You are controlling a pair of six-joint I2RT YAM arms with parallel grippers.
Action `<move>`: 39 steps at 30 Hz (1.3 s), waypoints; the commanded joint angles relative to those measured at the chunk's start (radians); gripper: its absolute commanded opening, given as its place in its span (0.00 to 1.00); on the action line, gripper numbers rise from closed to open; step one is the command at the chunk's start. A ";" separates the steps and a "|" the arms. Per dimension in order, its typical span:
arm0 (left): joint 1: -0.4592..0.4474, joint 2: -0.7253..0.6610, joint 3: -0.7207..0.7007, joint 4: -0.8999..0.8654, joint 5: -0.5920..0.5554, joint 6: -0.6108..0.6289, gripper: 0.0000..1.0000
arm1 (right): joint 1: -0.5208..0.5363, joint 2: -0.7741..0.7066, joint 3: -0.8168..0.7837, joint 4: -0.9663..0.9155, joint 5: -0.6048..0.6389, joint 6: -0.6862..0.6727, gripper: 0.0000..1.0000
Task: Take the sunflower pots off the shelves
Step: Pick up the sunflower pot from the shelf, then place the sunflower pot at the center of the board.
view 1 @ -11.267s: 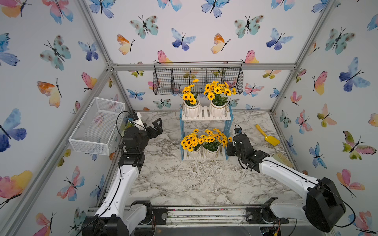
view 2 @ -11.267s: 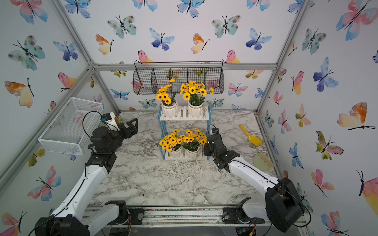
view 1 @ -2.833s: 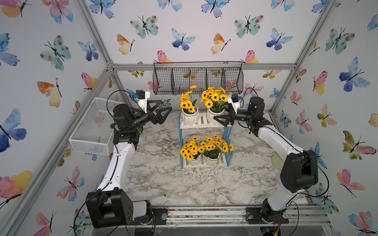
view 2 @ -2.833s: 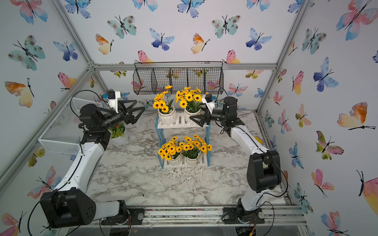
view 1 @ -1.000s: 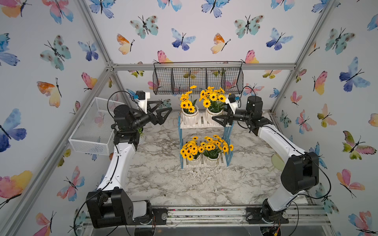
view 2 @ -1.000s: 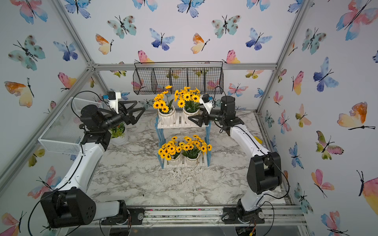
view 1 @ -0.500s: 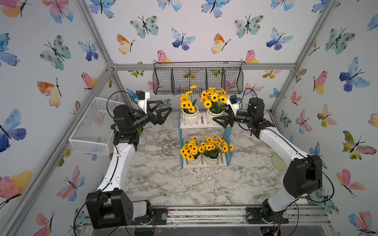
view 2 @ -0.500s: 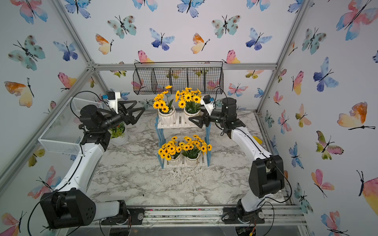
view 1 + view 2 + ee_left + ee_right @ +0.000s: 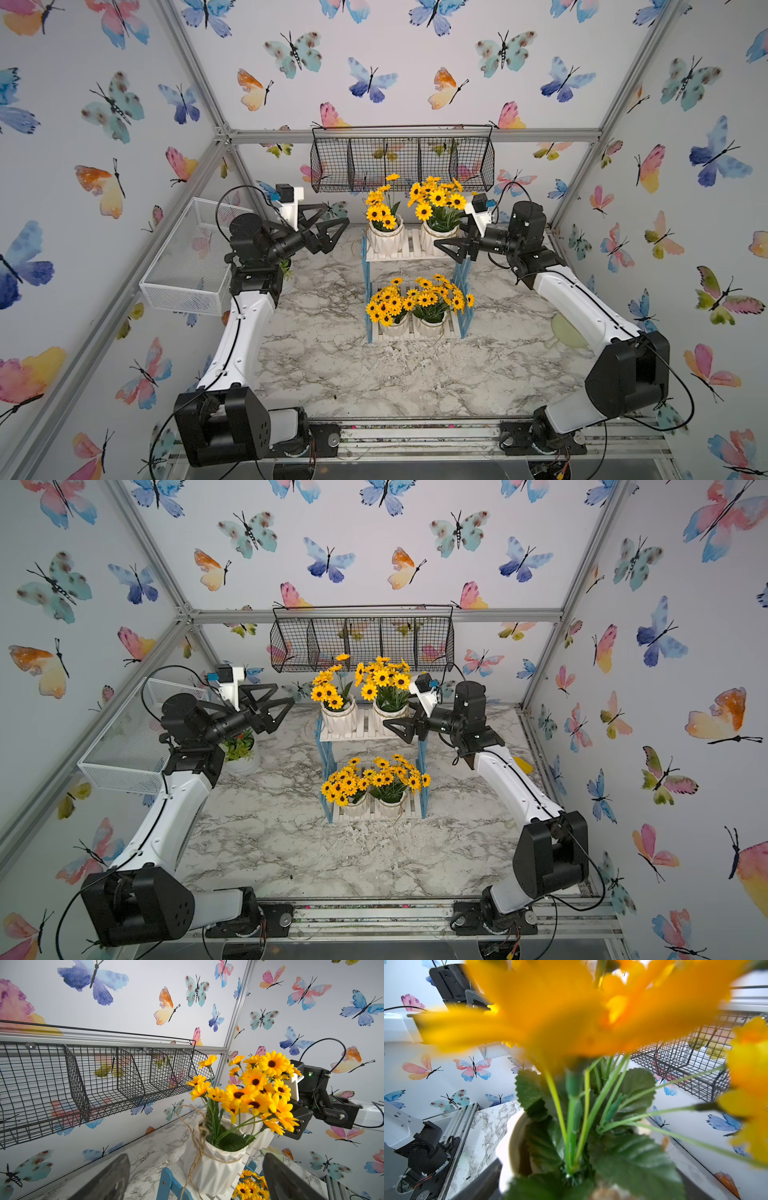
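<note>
The shelves (image 9: pixel 412 248) stand mid-table, with two sunflower pots on each tier. On top are the left pot (image 9: pixel 386 241) and the right pot (image 9: pixel 433 237); below are two more pots (image 9: pixel 392 327) (image 9: pixel 430 327). My left gripper (image 9: pixel 329 232) is open, level with the top tier and a short way left of it. In the left wrist view the left pot (image 9: pixel 212 1167) shows ahead between the fingers (image 9: pixel 104 1180). My right gripper (image 9: pixel 452 249) is open, its jaws either side of the top right pot (image 9: pixel 506 1147). Blurred petals and leaves fill the right wrist view.
A black wire basket (image 9: pixel 401 160) hangs on the back wall just above the top flowers. A white mesh basket (image 9: pixel 187 257) is on the left wall. A white pot with orange flowers (image 9: pixel 241 752) sits behind my left arm. A yellow scoop (image 9: pixel 523 765) lies at the right.
My right gripper has moved up to the top right pot and opened. The left arm has risen too.
</note>
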 commanded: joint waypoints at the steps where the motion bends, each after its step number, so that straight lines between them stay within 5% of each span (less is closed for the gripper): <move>1: 0.003 -0.030 -0.011 0.030 -0.010 -0.008 0.99 | 0.013 -0.056 -0.001 0.080 0.006 0.014 0.04; 39: 0.003 -0.057 -0.023 0.095 -0.004 -0.077 0.99 | 0.376 -0.508 -0.523 0.058 0.263 0.094 0.04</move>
